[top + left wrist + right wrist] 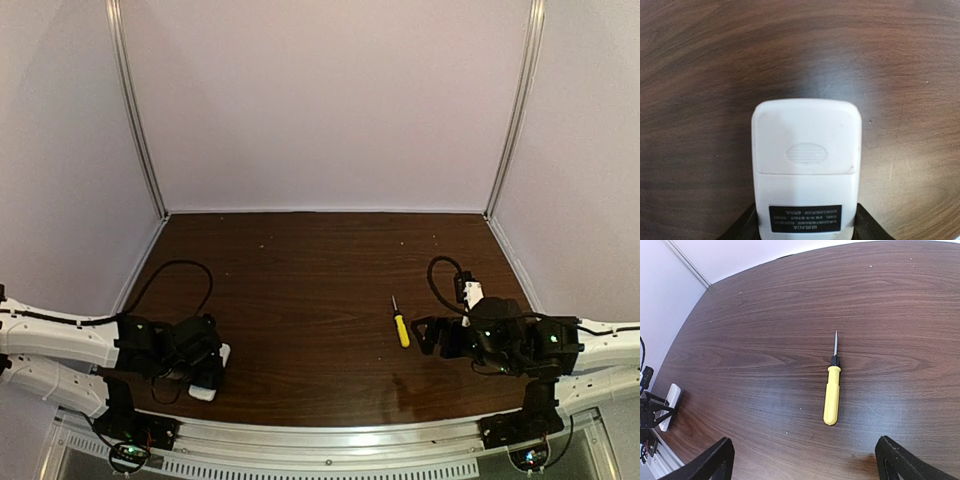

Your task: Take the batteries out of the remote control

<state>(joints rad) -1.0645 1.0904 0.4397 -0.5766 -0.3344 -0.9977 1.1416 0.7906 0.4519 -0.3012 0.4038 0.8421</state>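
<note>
The white remote control (806, 170) is between the fingers of my left gripper (807, 231), back side up. Its battery cover (805, 137), with an oval ribbed grip, is shut, and a black label (805, 218) sits near the jaws. The batteries are hidden. In the top view the left gripper (205, 375) holds the remote (210, 387) low at the table's near left. My right gripper (425, 335) is open and empty, its fingers (715, 460) wide apart just short of the yellow-handled screwdriver (832, 395). The remote also shows in the right wrist view (671, 399).
The screwdriver (401, 328) lies on the dark wood table (300, 290), tip pointing to the far side. Pale walls enclose the table on three sides. A black cable (170, 270) loops behind the left arm, and another (445, 280) behind the right.
</note>
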